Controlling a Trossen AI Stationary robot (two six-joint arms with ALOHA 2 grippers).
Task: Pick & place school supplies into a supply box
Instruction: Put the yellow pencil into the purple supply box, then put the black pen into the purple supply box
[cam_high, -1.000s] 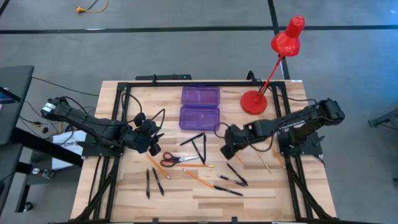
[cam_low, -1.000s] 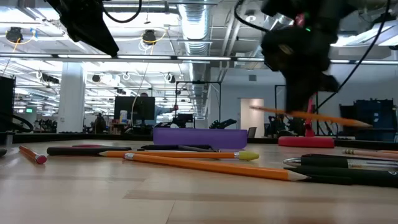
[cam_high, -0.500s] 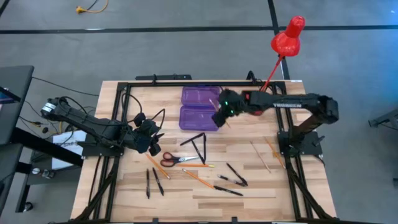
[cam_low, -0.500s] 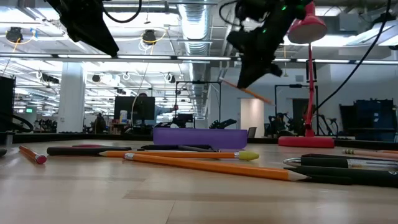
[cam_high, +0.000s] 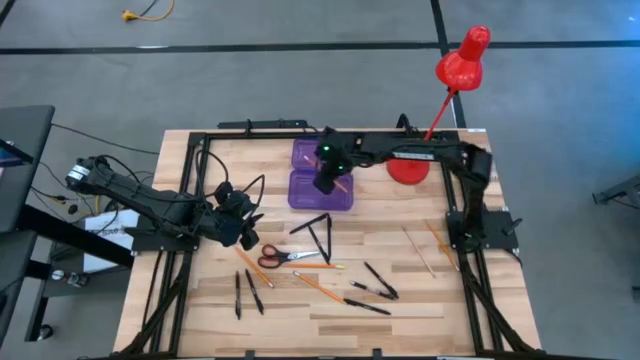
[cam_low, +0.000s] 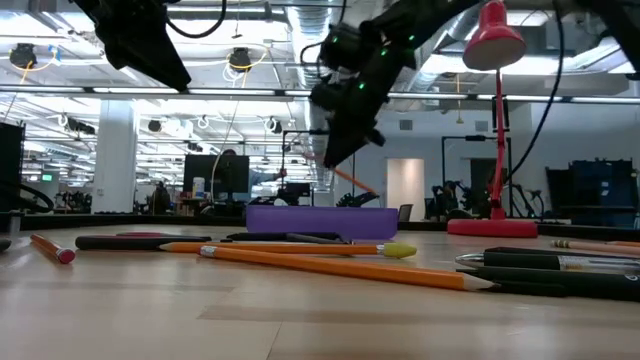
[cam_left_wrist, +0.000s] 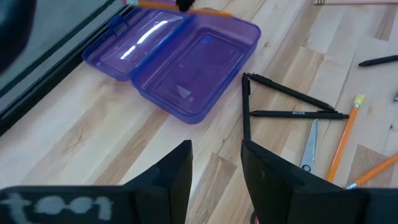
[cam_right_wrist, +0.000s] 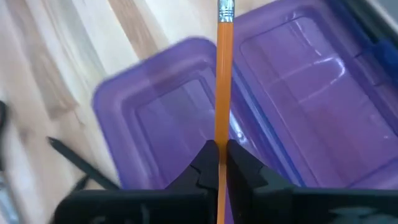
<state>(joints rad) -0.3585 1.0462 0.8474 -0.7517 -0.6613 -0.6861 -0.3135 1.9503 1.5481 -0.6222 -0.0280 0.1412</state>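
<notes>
Clamped between the fingers of the right gripper (cam_right_wrist: 217, 163) is an orange pencil (cam_right_wrist: 224, 81), its eraser end pointing away from the wrist. From above, the right arm reaches across the back of the wooden table (cam_high: 420, 310) and holds this gripper (cam_high: 327, 178) over the open purple pencil case (cam_high: 322, 172), which lies near the table's far edge with its lid folded flat beside the tray. Seen from table height, the pencil (cam_low: 352, 179) slants downward above the case (cam_low: 320, 219), not touching it. Parted with nothing between them, the fingers of the left gripper (cam_left_wrist: 216, 163) point toward the case (cam_left_wrist: 180, 59) from the table's left side, where the left arm (cam_high: 150, 205) waits. Nearer the front of the table lie three black pens arranged as a triangle (cam_high: 318, 233), red-handled scissors (cam_high: 283, 257), more orange pencils (cam_high: 318, 285) and several black pens (cam_high: 378, 280), all but the triangle well apart from the case. A red desk lamp (cam_high: 440, 100) stands at the back right corner, its round base just beside the right arm.
</notes>
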